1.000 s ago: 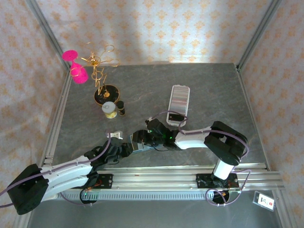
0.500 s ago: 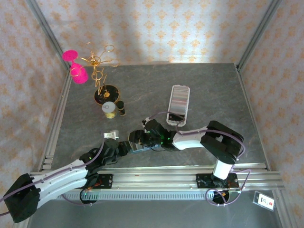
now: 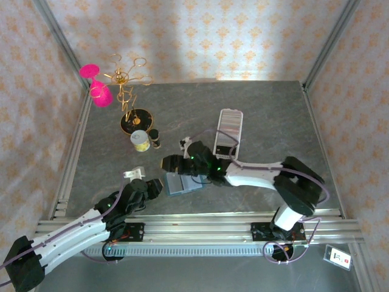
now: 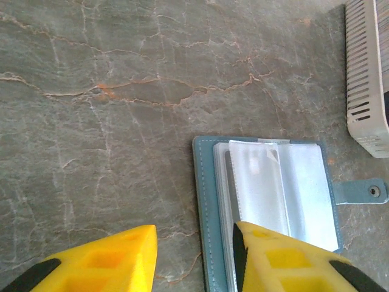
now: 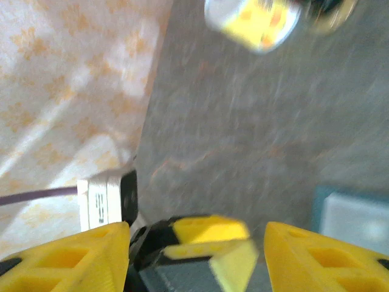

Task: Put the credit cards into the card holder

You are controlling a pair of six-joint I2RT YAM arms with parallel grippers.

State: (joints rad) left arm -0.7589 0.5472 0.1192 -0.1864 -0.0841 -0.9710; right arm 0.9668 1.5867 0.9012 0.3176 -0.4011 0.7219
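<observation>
Left end effector [image 4: 193, 236] parted, empty, by open teal stitched card holder [image 4: 273, 194]; right end effector [image 5: 194, 236] parted, empty.

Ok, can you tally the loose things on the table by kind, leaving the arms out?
Card holder: 1
White slotted tray: 1
Gold stand: 1
Pink stemmed glass: 1
Lidded jar: 1
Small dark bottle: 1
Total: 6
</observation>
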